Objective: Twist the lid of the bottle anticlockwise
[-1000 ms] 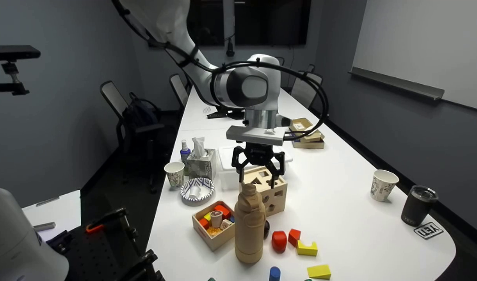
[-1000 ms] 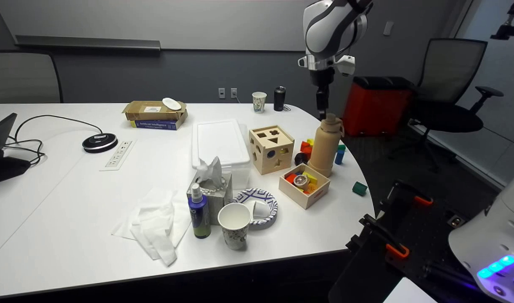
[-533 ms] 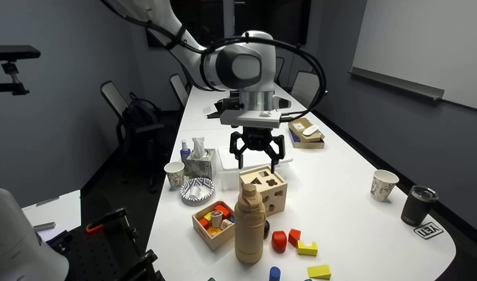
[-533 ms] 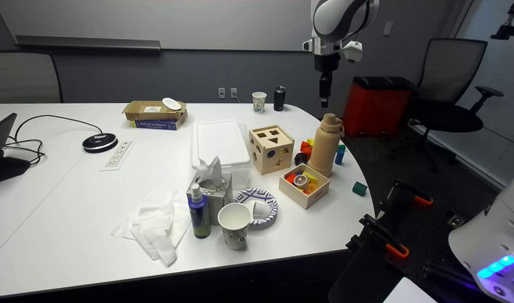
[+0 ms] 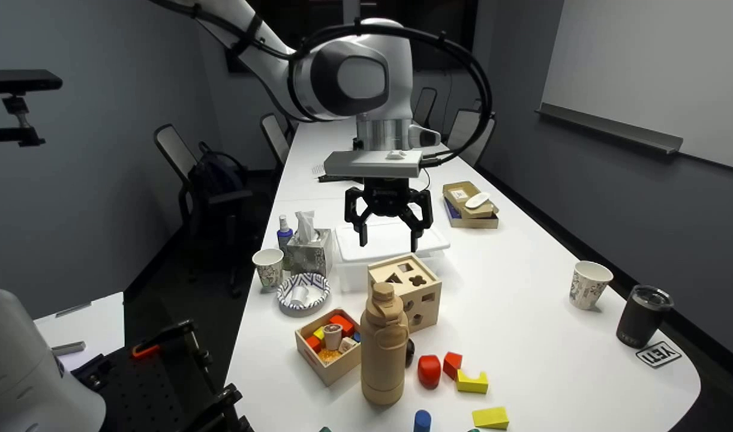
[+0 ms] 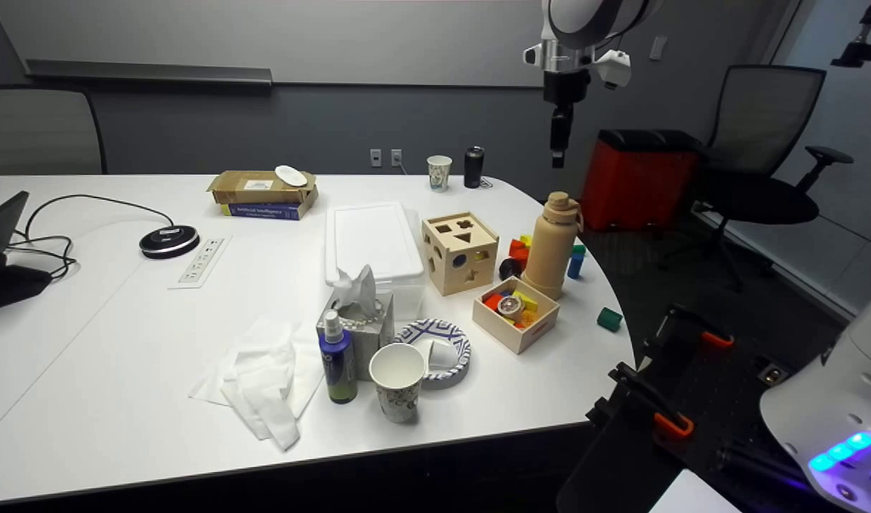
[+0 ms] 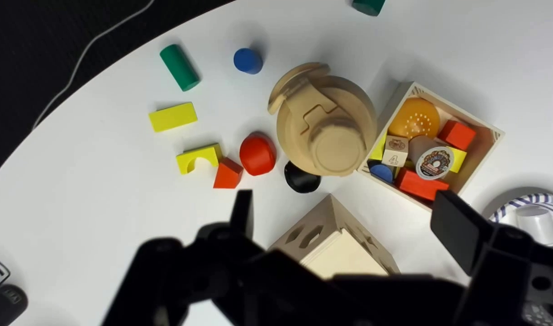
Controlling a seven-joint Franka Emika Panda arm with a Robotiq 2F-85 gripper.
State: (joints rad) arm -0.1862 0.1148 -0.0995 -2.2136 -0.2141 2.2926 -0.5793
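The tan bottle (image 5: 384,360) stands upright near the table's end in both exterior views, also here (image 6: 548,249). Its round tan lid (image 5: 382,293) is on top, with a carry loop at the side; it also shows here (image 6: 560,204). In the wrist view I look down on the lid (image 7: 338,147) and the bottle's shoulder (image 7: 299,140), in the upper middle. My gripper (image 5: 388,246) is open with nothing between its fingers. It hangs above the height of the lid, apart from it, as the exterior view (image 6: 558,161) also shows. In the wrist view the fingers (image 7: 344,199) are spread wide, below the bottle in the picture.
A wooden cube box with holes (image 6: 460,255) stands beside the bottle. An open wooden box of blocks (image 6: 515,315) is close on the other side. Loose blocks, such as a red one (image 7: 257,155), lie around the bottle. A white lidded bin (image 6: 373,242) stands behind the cube.
My gripper has risen away from the bottle's top and shifted slightly sideways, staying open. The bottle, its lid and the other objects have not moved.
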